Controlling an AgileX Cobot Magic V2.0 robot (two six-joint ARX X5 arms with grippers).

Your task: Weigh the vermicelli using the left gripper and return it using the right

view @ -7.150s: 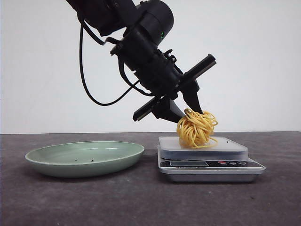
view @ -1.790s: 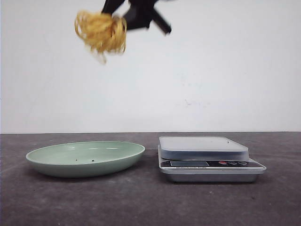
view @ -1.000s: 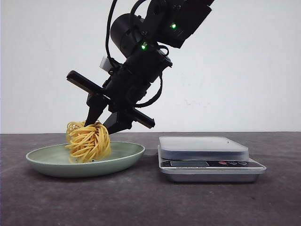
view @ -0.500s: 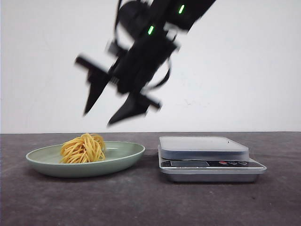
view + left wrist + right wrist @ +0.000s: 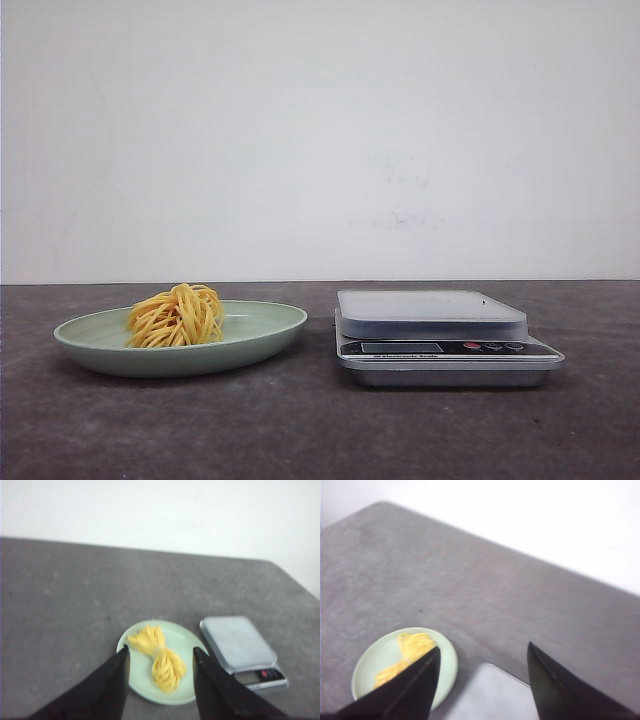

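The vermicelli (image 5: 177, 315), a yellow nest of noodle strands, lies in the pale green plate (image 5: 265, 330) at the table's left. It also shows in the left wrist view (image 5: 160, 657) and the right wrist view (image 5: 405, 655). No arm shows in the front view. My left gripper (image 5: 160, 650) is open and empty, high up, drawn back from the plate (image 5: 187, 690). My right gripper (image 5: 484, 649) is open and empty, high up, drawn back from the plate (image 5: 370, 667) and the scale (image 5: 490, 695).
A silver kitchen scale (image 5: 435, 330) with a bare platform stands right of the plate; it also shows in the left wrist view (image 5: 240, 642). The table is dark grey, with a white wall behind.
My right gripper set the vermicelli in the plate, opened, rose and left the front view. The vermicelli now lies loose in the plate.
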